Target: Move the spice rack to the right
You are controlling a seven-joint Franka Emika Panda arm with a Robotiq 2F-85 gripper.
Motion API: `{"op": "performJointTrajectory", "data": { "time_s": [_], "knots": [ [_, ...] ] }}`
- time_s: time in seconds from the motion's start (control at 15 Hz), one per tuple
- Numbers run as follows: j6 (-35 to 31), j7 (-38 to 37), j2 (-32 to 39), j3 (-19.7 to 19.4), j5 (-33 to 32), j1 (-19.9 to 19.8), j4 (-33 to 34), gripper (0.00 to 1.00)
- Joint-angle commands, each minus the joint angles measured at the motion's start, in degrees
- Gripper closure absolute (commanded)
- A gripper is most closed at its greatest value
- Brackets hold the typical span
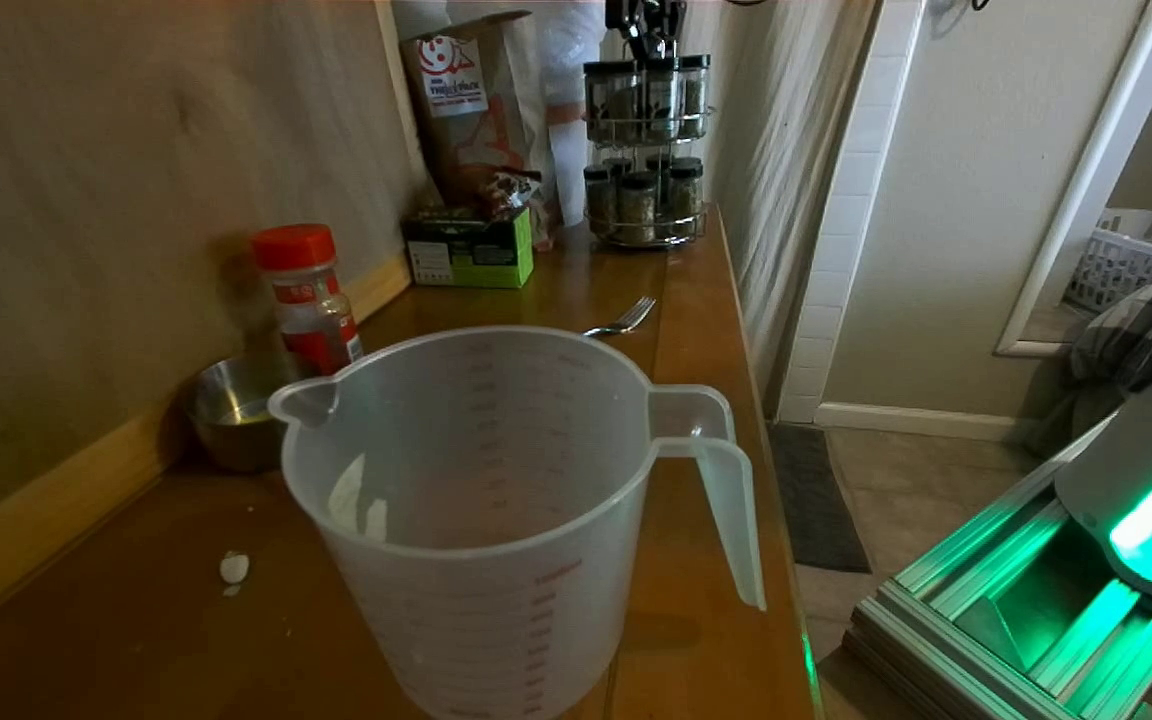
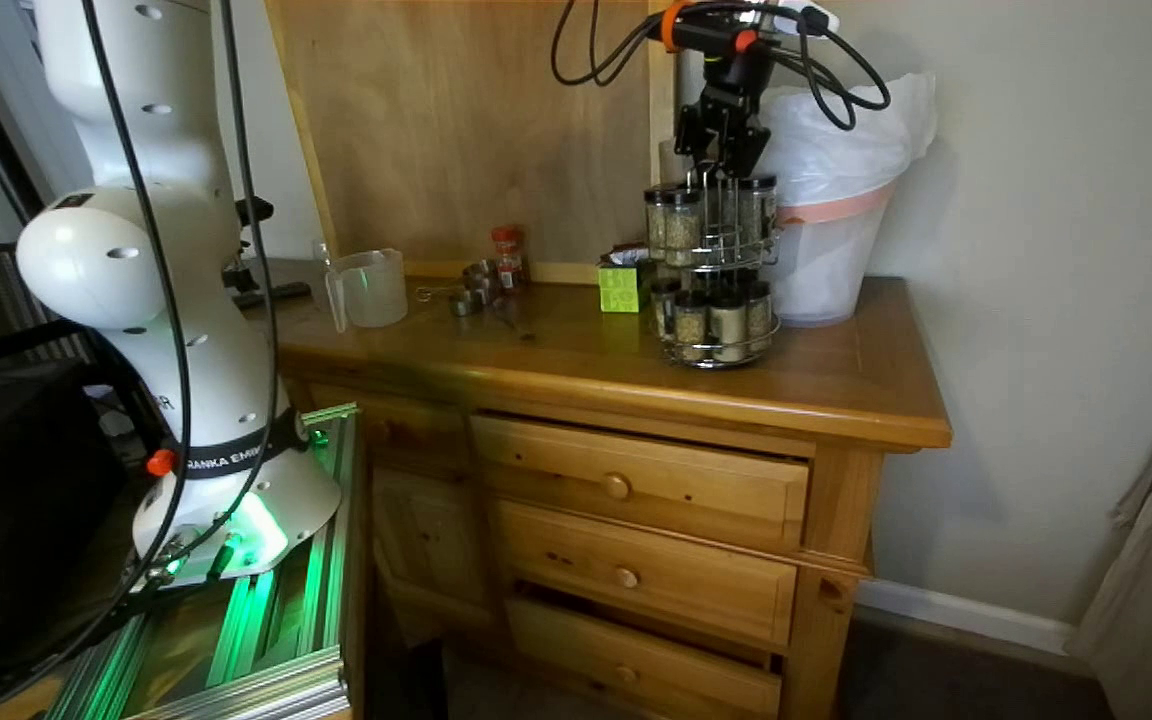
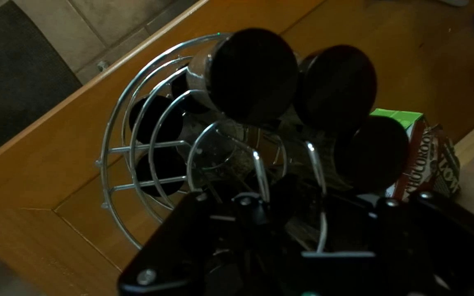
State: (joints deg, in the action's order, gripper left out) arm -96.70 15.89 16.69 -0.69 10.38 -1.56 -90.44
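Hanging near the top of an exterior view, the gripper (image 2: 717, 162) sits at the top of the spice rack (image 2: 721, 266), which stands upright, right of center, on a wooden cabinet (image 2: 836, 365). Low in the wrist view, its fingers (image 3: 169, 246) flank the wire handle (image 3: 260, 168), too dark to tell whether they grip it.

Counted one two-tier spice rack (image 2: 714, 267), one measuring jug (image 1: 481, 590), one red-lidded spice jar (image 1: 308, 300), one fork (image 1: 624, 321), one bin (image 2: 826, 255).
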Motion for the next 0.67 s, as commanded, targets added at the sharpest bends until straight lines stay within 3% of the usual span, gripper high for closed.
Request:
{"op": "performJointTrajectory", "data": {
  "time_s": [0.0,0.6],
  "knots": [
    [1.1,-3.1,-0.3,0.6,-2.1,0.3,3.7,0.69],
    [-0.2,-7.0,-2.1,0.7,-8.1,1.7,6.4,0.09]
  ]
}}
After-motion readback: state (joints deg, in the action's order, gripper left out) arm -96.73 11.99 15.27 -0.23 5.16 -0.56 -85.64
